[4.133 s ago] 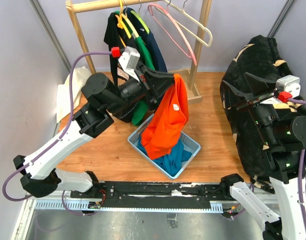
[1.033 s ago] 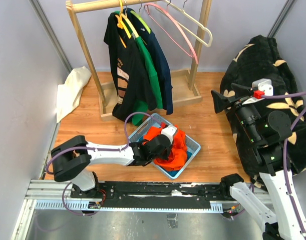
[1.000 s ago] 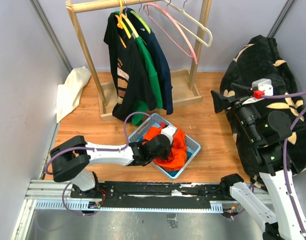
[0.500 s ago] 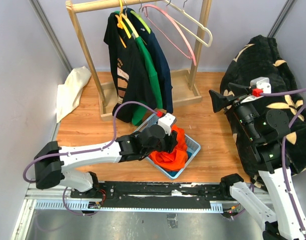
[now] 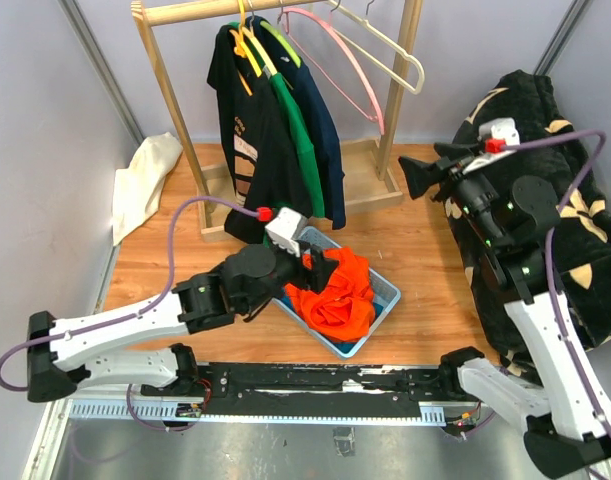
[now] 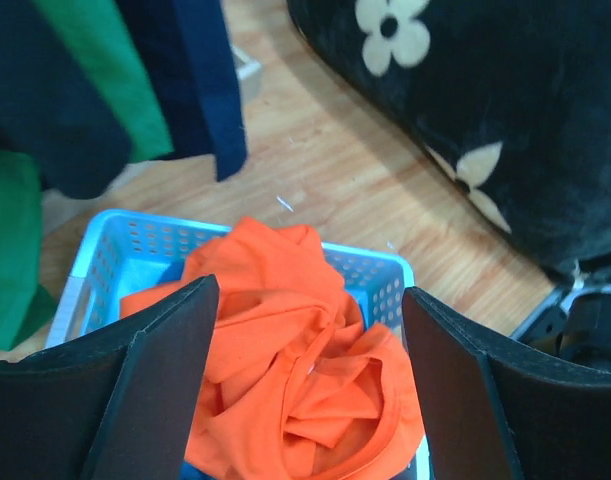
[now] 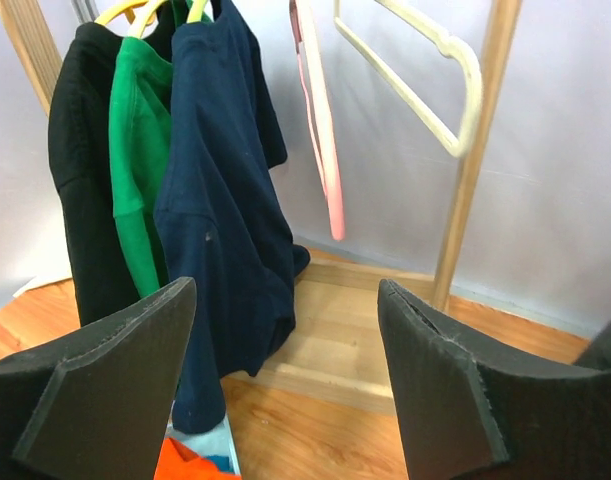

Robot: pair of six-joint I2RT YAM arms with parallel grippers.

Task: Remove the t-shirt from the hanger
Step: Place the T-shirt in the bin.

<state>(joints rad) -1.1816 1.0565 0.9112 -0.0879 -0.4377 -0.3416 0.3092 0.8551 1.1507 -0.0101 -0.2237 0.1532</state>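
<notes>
Orange t-shirt (image 6: 285,390): soft matt knit cloth, heavily creased.
Basket (image 6: 375,275): pale blue plastic, smooth, with small holes punched through the walls.
Table top (image 5: 415,240): wood-grain boards, satin finish, a few pale scuffs.
Rack (image 7: 475,150): pale bare wood, matt.
Pink hanger (image 7: 320,130) and cream hanger (image 7: 470,90): smooth plastic, slight sheen.
Navy shirt (image 7: 220,180), green shirt (image 7: 135,170), black shirt (image 7: 75,200): matt cloth, no shine.
Blanket (image 6: 465,120): black plush fleece with cream flowers.
Left gripper (image 6: 305,295) and right gripper (image 7: 285,285): fingers faced in a dark, matt, finely grained material.
Arm shell (image 5: 105,335): glossy white plastic.
Rail (image 5: 285,410): dull silver metal.
</notes>
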